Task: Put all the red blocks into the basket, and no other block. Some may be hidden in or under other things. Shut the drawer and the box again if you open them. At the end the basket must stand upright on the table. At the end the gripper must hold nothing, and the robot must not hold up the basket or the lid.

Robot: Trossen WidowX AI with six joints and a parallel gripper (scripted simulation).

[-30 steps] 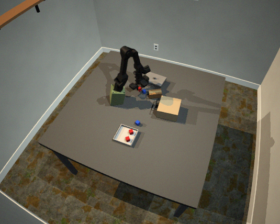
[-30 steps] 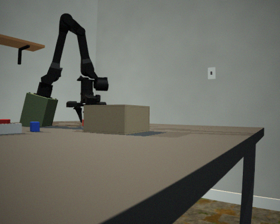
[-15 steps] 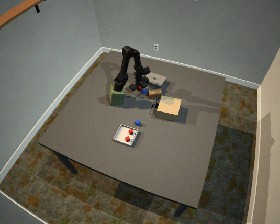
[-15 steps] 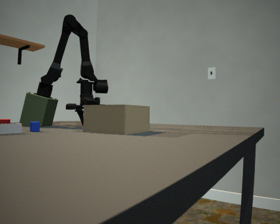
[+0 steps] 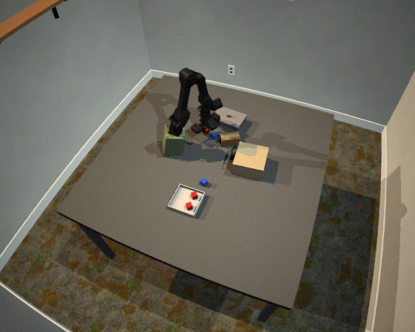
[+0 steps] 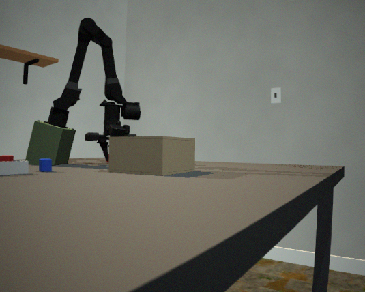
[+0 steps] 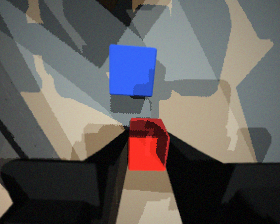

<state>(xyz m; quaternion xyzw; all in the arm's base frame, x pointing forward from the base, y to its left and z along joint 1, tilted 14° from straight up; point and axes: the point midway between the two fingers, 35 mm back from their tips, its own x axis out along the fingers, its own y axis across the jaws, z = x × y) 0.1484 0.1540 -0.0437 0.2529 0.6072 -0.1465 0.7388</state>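
Pinching a red block (image 5: 207,131) (image 6: 107,162) (image 7: 147,154) low at the desk (image 5: 238,240) (image 6: 131,211), your hand (image 5: 206,130) (image 6: 108,160) (image 7: 145,134) points downward, one finger against each side. The wrist view shows the block between the fingertips; whether the grip is firm, you cannot tell from here.

Just ahead of it, towards the top of that view, sits a blue block (image 5: 213,136) (image 7: 133,70), apart from the fingers by a narrow gap. A straight lift should leave it alone; a sideways sweep could knock it.

A little farther, in the top view, a striped wooden block (image 5: 229,139) lies to the right, a flat grey box (image 5: 234,117) to the upper right, and a tan drawer unit (image 5: 250,157) (image 6: 136,155) beyond, to the lower right.

Farthest from your hand is the basket (image 5: 173,195) (image 6: 11,168), upright, holding two red blocks (image 5: 191,200) (image 6: 5,158). It lies well apart from your grip, towards the bottom and slightly left of the top view, with another blue block (image 5: 204,181) (image 6: 45,165) just outside its near corner. The carry probably needs to rise first, then pass above that blue block or around it.
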